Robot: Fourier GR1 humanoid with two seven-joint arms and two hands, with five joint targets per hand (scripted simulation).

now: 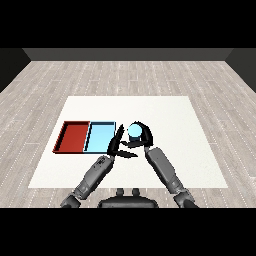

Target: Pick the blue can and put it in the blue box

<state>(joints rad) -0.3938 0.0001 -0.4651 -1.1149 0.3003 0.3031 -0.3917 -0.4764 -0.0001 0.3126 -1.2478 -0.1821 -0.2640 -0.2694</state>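
Observation:
The blue can (pixel 135 131) shows its light blue top just right of the light blue tray (pixel 100 136), over the white table. My right hand (pixel 143 137) is curled round the can, with fingers wrapping its far and right sides. My left hand (pixel 117 142) stands close on the can's left with straight fingers pointing up along the blue tray's right edge and its thumb reaching toward the can. The can's lower body is hidden by the hands.
A red tray (pixel 72 136) lies directly left of the blue tray, sharing a wall with it. The white table (pixel 165 110) stretches far and right of the hands; wooden floor surrounds it.

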